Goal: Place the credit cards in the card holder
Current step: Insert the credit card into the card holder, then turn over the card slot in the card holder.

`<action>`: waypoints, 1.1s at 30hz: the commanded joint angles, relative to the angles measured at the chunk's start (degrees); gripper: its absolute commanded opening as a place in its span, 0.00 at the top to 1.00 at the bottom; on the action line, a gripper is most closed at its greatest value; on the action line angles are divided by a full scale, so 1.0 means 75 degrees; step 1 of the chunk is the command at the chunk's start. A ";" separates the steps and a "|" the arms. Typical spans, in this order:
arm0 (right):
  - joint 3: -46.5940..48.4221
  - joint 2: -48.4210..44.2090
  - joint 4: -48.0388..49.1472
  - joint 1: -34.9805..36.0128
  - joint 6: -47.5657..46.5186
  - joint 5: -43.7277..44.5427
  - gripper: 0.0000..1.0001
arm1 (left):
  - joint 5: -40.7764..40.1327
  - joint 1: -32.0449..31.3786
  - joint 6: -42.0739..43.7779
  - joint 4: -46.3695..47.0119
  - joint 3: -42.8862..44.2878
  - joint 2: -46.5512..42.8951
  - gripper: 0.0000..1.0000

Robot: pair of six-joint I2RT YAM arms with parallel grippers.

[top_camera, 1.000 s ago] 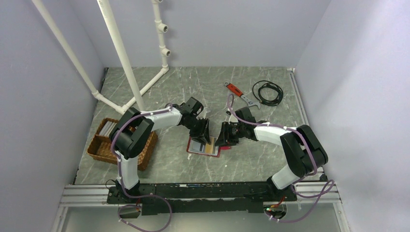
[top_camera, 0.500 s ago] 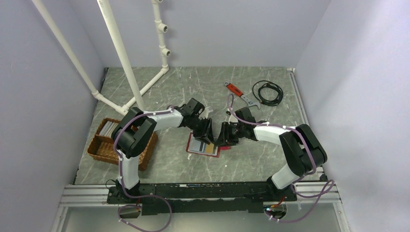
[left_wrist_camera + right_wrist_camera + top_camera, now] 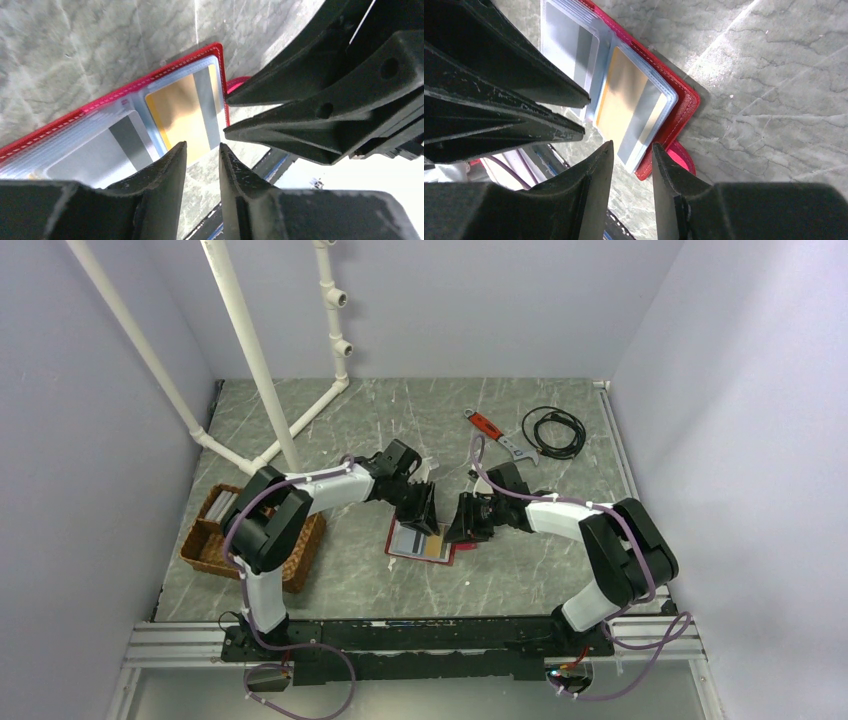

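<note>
Marble bench (image 3: 350,430): card holder (image 3: 420,545) open, gold card (image 3: 177,115) sleeved; left gripper (image 3: 201,147) and right gripper (image 3: 632,146) over it, slightly parted, empty.

Gold card (image 3: 621,100) in red card holder (image 3: 685,111)

Card holder's (image 3: 420,546) far edge beneath left tool (image 3: 425,524) and right tool (image 3: 458,530); wicker tray (image 3: 205,540) partly behind left arm (image 3: 300,502).

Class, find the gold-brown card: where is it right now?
Near the centre of the top view, the gold-brown card sits in the right-hand clear sleeve of the open red card holder, beside a grey card.
</note>
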 commanded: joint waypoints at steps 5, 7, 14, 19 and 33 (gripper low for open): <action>0.0071 -0.0171 0.0290 -0.0016 0.0126 -0.0133 0.63 | -0.0923 -0.0034 0.0498 -0.0792 0.0336 0.0135 0.73; 0.0071 -0.0102 0.0343 -0.0016 0.0151 -0.0190 0.63 | -0.0927 -0.0035 0.0479 -0.0708 0.0264 0.0214 0.74; 0.0084 0.0025 0.0397 -0.0013 0.0161 -0.0220 0.63 | -0.0991 -0.0031 0.0458 -0.0663 0.0125 0.0333 0.81; 0.0094 0.0054 0.0331 -0.0004 0.0127 -0.0159 0.63 | -0.1005 -0.0032 0.0470 -0.0750 0.0126 0.0513 0.86; 0.0097 0.0008 0.0235 0.0035 0.0089 -0.0101 0.63 | -0.1062 -0.0029 0.0482 -0.0794 0.0004 0.0562 0.91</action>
